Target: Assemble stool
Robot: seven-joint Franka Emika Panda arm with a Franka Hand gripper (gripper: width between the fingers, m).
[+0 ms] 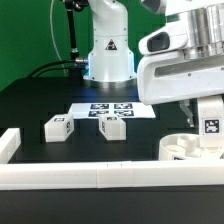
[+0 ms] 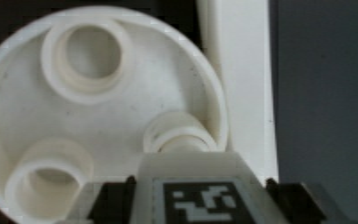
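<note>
Green backdrop, then a black worktop (image 1: 30,105) edged by white border rails (image 1: 100,176). At the lower right of the exterior view, my claw (image 1: 207,122) is clamped on the held leg (image 1: 211,127), a short white block with a black-and-white tag, upright just above the round seat (image 1: 178,147). The seat lies flat, just beside a rail. In the wrist view the held leg's end sits over one socket hole (image 2: 172,132), though I cannot tell whether it is truly centred. Another hole (image 2: 91,45) is empty. One spare leg (image 1: 55,127) and a second spare leg (image 1: 112,125) lie loose at centre left of the exterior view, near the marker board (image 1: 110,108). My worry is that pressing down off-centre could jam the leg on the hole's lip, skid the loose seat or tip it against the rail, or twist the leg in my grip.
</note>
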